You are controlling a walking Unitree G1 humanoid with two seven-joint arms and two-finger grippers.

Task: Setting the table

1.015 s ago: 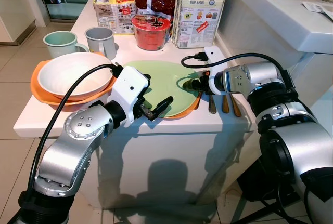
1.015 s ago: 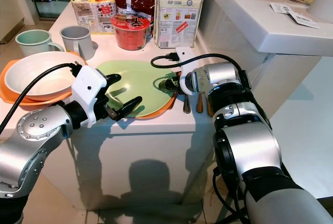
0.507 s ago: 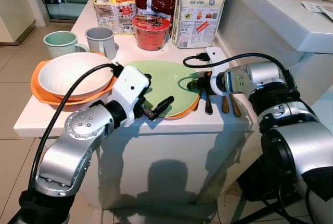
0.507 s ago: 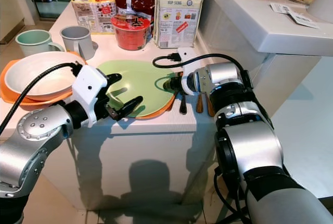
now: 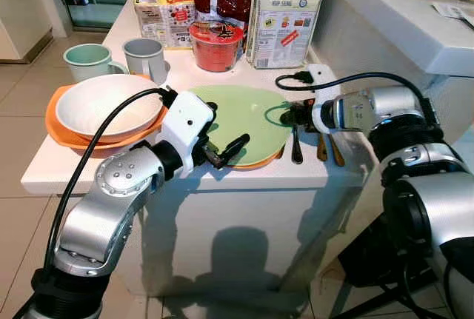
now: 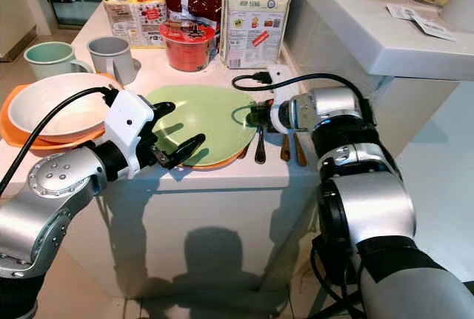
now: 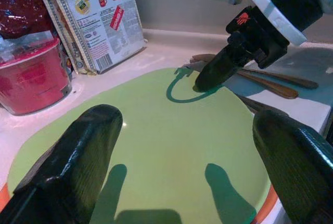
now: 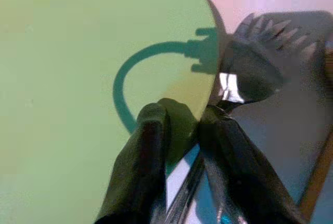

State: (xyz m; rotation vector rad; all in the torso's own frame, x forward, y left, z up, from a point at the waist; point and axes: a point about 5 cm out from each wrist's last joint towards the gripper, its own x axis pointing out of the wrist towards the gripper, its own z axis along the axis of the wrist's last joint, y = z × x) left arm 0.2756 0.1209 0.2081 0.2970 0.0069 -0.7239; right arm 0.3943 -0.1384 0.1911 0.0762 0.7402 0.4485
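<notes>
A light green plate (image 5: 244, 115) lies on an orange plate (image 5: 261, 162) near the counter's front edge. My left gripper (image 5: 226, 126) is open, with one finger (image 7: 78, 156) over the green plate and the other at its near rim; nothing is between them. My right gripper (image 5: 290, 118) is at the plate's right rim. Its fingers (image 8: 151, 151) are closed close together over the handle of a dark metal spoon (image 5: 296, 147), which lies on the counter beside the plate. More cutlery with brown handles (image 5: 329, 149) lies just right of the spoon.
A white bowl (image 5: 104, 104) sits in another orange plate (image 5: 55, 123) to the left. Behind are a green mug (image 5: 85, 60), a grey mug (image 5: 144, 56), a red noodle cup (image 5: 215, 44) and food packets (image 5: 285, 15). A higher white counter (image 5: 415, 23) rises on the right.
My right gripper has moved a little to the right at the green plate's right rim, and the spoon still lies beside the plate. The left gripper holds its place.
</notes>
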